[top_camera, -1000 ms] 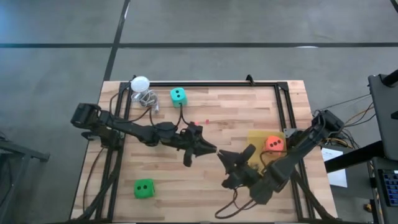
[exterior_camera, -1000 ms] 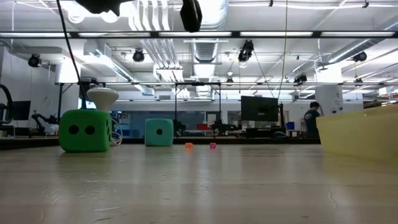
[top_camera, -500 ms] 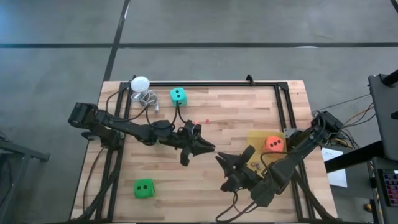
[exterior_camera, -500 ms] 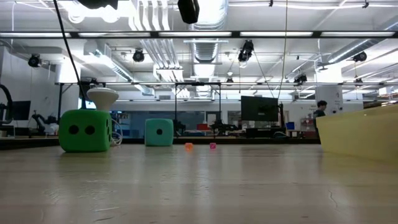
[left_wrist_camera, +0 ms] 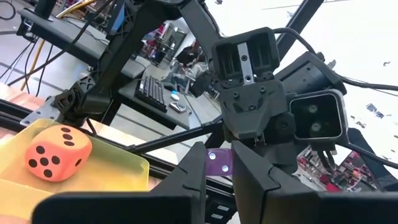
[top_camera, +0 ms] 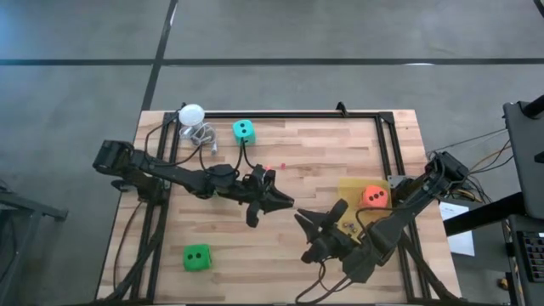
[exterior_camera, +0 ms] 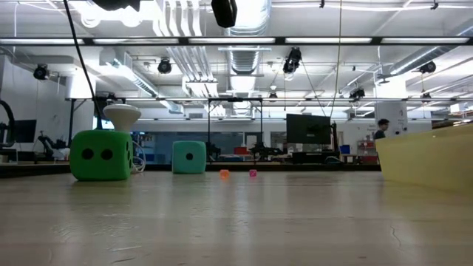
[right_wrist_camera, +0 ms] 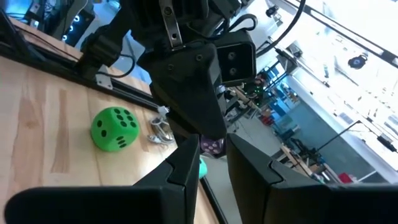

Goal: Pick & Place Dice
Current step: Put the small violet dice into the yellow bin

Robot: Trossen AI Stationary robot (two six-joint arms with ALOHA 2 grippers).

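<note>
Left claw [top_camera: 285,202] and right claw [top_camera: 304,219] meet tip to tip in the middle of the high view, above the wooden counter [top_camera: 323,144]. The left one seems to pinch a tiny purple cube [left_wrist_camera: 219,163]. The right one's fingers are a little apart. The orange-red spotted cube [top_camera: 375,196] lies in the flat yellow tray [top_camera: 353,189] at middle right. The teal spotted cube [top_camera: 243,129] is at upper middle and the bright green spotted cube [top_camera: 196,257] at lower left. They look soft and light, so squeeze two flat sides gently.
</note>
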